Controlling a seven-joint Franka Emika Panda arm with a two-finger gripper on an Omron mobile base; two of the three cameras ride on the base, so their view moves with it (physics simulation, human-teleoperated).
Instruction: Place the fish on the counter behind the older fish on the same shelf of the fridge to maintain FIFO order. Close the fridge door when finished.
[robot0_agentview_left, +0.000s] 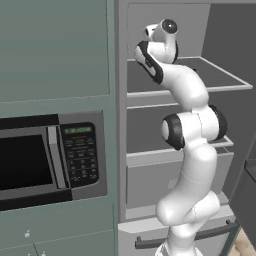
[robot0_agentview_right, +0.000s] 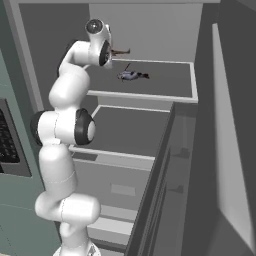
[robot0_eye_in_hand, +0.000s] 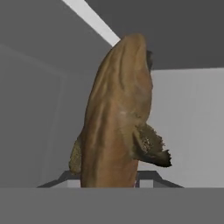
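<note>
Fish sits clamped in our end effector, held above the fridge's upper shelf. We should carry it past the older fish and lower gently near the back wall.

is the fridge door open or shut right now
Open. The fridge door stands swung out at the right, leaving the upper shelf exposed with the older fish lying on it.

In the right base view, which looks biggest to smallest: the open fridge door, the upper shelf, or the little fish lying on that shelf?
1. The fridge door, though it stands nearest the camera, which inflates it.
2. The upper shelf.
3. The fish on the shelf, by far the smallest.
</note>
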